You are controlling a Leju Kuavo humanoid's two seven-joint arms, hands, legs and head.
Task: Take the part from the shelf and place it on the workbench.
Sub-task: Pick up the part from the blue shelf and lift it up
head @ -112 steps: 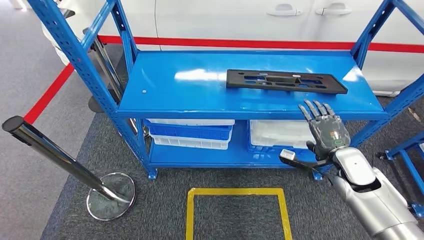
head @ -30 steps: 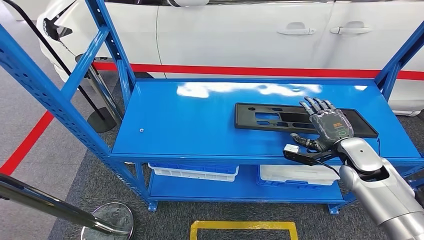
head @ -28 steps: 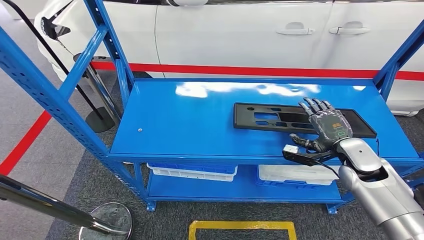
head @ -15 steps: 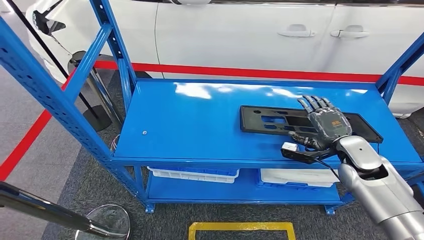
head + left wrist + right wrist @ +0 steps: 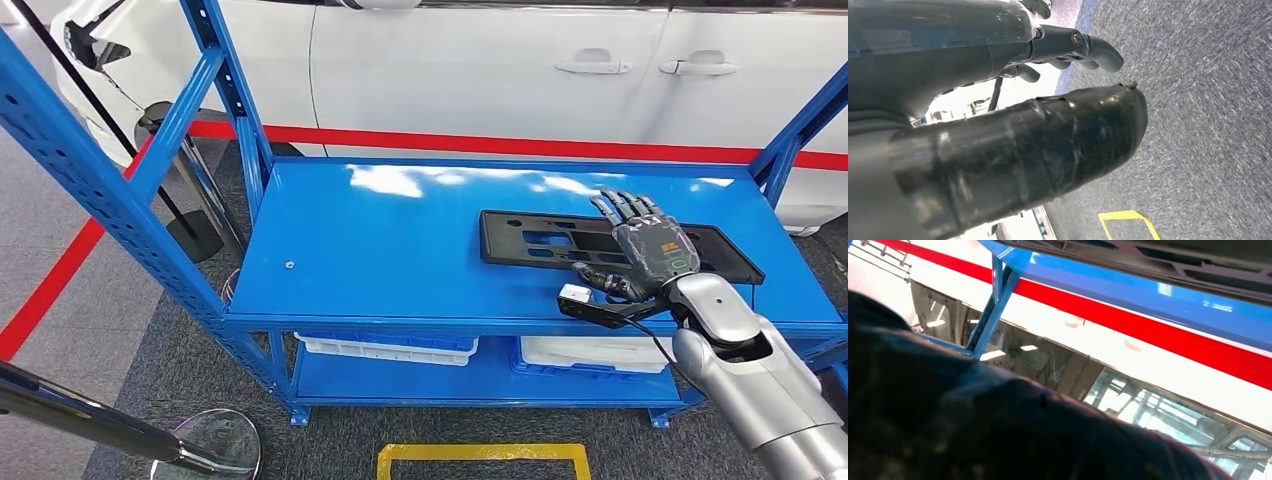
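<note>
Fingers (image 5: pixel 622 208) first: the right hand's are stretched out flat and slightly fanned, lying over the top of the black part (image 5: pixel 545 241), while the thumb sticks out sideways near the part's front edge. Nothing is pinched, nothing curled under, so the right hand (image 5: pixel 648 250) is laid above or on the piece rather than gripping it; from this high angle it's hard to say whether the fingers actually touch the plastic or hover just over it. The part itself, a long flat black frame with cut-outs, lies flat on the top deck of the blue shelf (image 5: pixel 380 250), toward the right side and near the front edge, with the hand covering its right-of-middle stretch. Down at the other side, the left hand (image 5: pixel 1068 47) hangs over grey carpet, its fingers stretched out open, holding nothing. So where are we? Early going, by my reading: the reach is made, but the grasp isn't closed, the lift hasn't happened, and the whole carry to the workbench remains. Beyond the shelf sit a white car (image 5: pixel 480 70) and a red line (image 5: pixel 480 143), with white bins (image 5: pixel 385 345) on the lower deck.
</note>
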